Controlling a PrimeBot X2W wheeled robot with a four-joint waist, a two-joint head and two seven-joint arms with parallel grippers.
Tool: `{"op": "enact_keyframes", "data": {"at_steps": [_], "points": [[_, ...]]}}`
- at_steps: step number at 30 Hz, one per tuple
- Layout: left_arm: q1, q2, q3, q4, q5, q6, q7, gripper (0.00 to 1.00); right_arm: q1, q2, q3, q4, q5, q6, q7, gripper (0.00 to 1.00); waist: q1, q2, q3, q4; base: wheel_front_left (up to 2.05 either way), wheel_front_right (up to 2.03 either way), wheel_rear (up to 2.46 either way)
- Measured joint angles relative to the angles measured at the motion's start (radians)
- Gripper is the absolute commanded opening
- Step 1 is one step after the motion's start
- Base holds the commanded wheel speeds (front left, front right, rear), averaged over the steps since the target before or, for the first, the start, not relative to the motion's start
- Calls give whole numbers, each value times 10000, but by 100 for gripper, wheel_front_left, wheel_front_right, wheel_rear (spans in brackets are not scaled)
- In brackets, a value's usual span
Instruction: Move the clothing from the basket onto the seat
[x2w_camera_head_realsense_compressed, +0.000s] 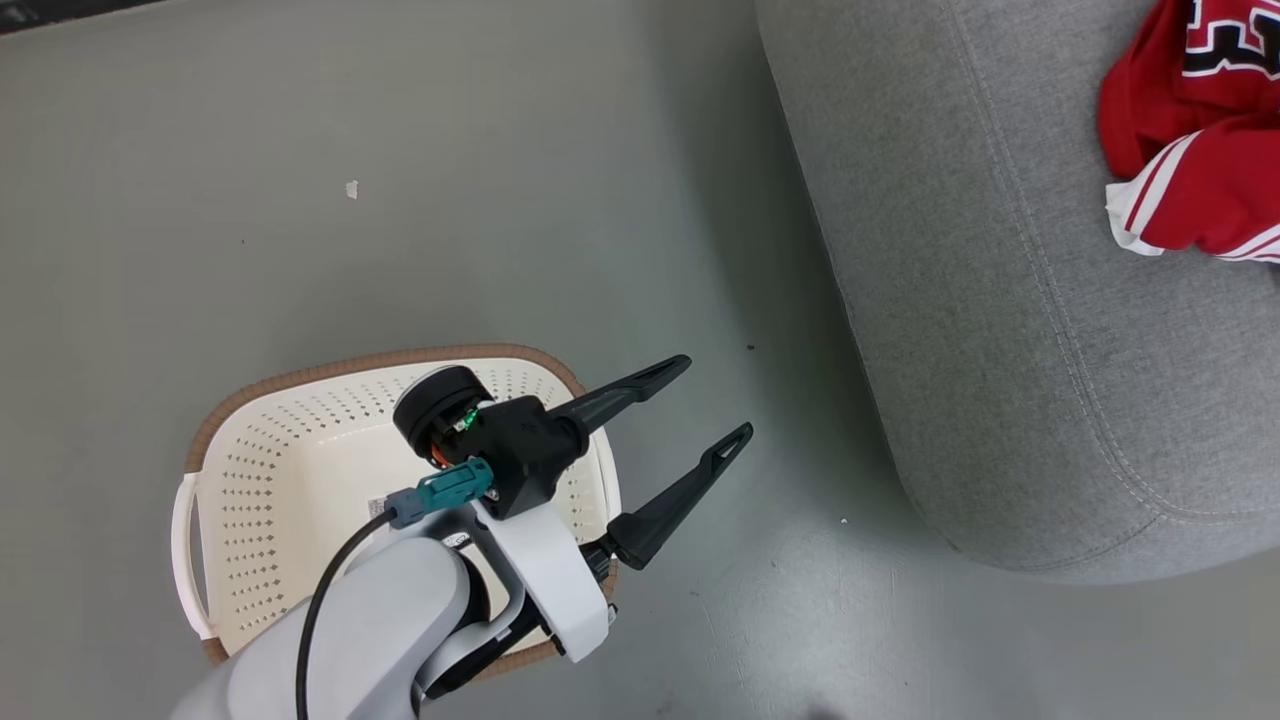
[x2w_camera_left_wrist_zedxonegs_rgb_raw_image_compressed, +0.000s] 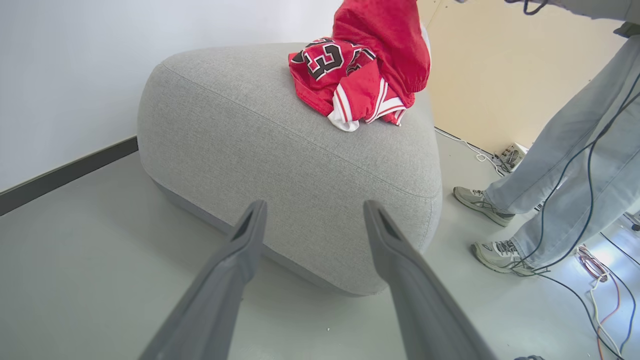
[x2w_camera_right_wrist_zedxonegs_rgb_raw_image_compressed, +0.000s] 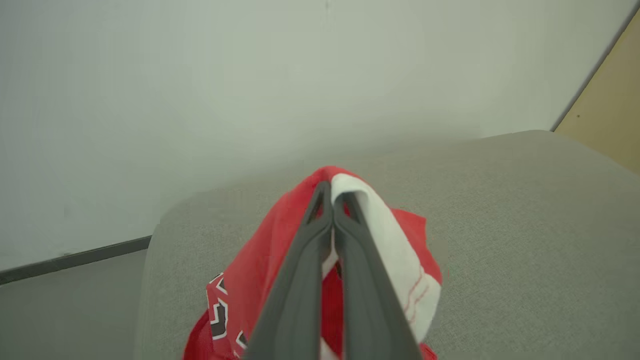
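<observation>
Head view, near to far. My left forearm (x2w_camera_head_realsense_compressed: 400, 610) reaches over the basket (x2w_camera_head_realsense_compressed: 330, 368), which stands on the grey floor (x2w_camera_head_realsense_compressed: 400, 200). The left gripper (x2w_camera_head_realsense_compressed: 716, 396) extends past the basket's brown rim and over the floor. Its two fingers are spread wide with nothing between them and point toward the seat (x2w_camera_head_realsense_compressed: 1000, 330). The seat stands near the basket but apart from it. On the seat's top, at the far right edge of the view, lies the clothing (x2w_camera_head_realsense_compressed: 1190, 150), red fabric with white striped trim and black-and-white lettering.

Left wrist view. The spread fingers frame the seat's rounded near corner. Part of the clothing rests crumpled on the seat top, and another red part rises from the heap to the view's top edge. Beyond the seat, to the right, a person (x2w_camera_left_wrist_zedxonegs_rgb_raw_image_compressed: 575, 150) in pale jeans and light trainers stands on the floor among cables (x2w_camera_left_wrist_zedxonegs_rgb_raw_image_compressed: 590, 260). A pale wall (x2w_camera_left_wrist_zedxonegs_rgb_raw_image_compressed: 75, 75) lies behind.

Right wrist view. The right gripper (x2w_camera_right_wrist_zedxonegs_rgb_raw_image_compressed: 334, 192) has its fingers pressed together on a fold of red and white fabric, pinching the clothing above the seat top. I cannot tell here whether the hanging part touches the seat.
</observation>
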Motion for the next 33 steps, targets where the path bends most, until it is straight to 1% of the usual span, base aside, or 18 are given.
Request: {"op": "enact_keyframes", "data": {"at_steps": [5,8,13,14,16,18,19,20,21,22,29,33], "points": [[-19,92,27,56,-2,0,-27,100,17,345,476,217,-330,0,52,0,0,0,-31,18,0,0,0],[-18,173,54,117,-4,0,-100,100,75,477,579,349,-545,0,146,0,1,0,-105,1,0,0,0],[-12,157,44,268,-21,0,-153,100,434,633,694,930,-531,0,328,0,0,0,-254,-28,0,0,0],[-10,148,38,291,-23,0,-173,100,474,656,700,1049,-483,0,422,4,0,0,-289,-34,0,0,0],[-1,138,27,314,-63,0,-184,100,507,773,686,1327,-326,0,690,22,0,0,-366,-49,0,0,0],[8,123,2,345,-96,0,-232,100,645,897,679,1536,-234,0,842,30,0,0,-445,-64,0,0,0],[11,115,-6,362,-96,0,-270,100,695,941,686,1590,-222,0,867,36,0,0,-488,-72,0,0,0],[11,105,-6,378,-100,0,-270,100,752,963,690,1588,-180,0,901,47,0,0,-530,-79,0,0,0],[12,102,-6,395,-113,-2,-270,100,787,976,700,1597,-155,0,965,82,0,0,-573,-87,0,0,0],[12,104,-6,422,-127,-4,-270,100,794,984,725,1622,-155,0,1007,100,0,0,-617,-95,0,0,0],[51,54,-6,585,-290,-10,-372,100,795,1193,1049,1402,221,0,1248,100,0,0,-927,-138,0,0,0],[59,29,2,673,-410,-10,-460,100,822,1189,1267,1162,351,0,1388,100,0,0,-1116,-163,0,0,0]]}}
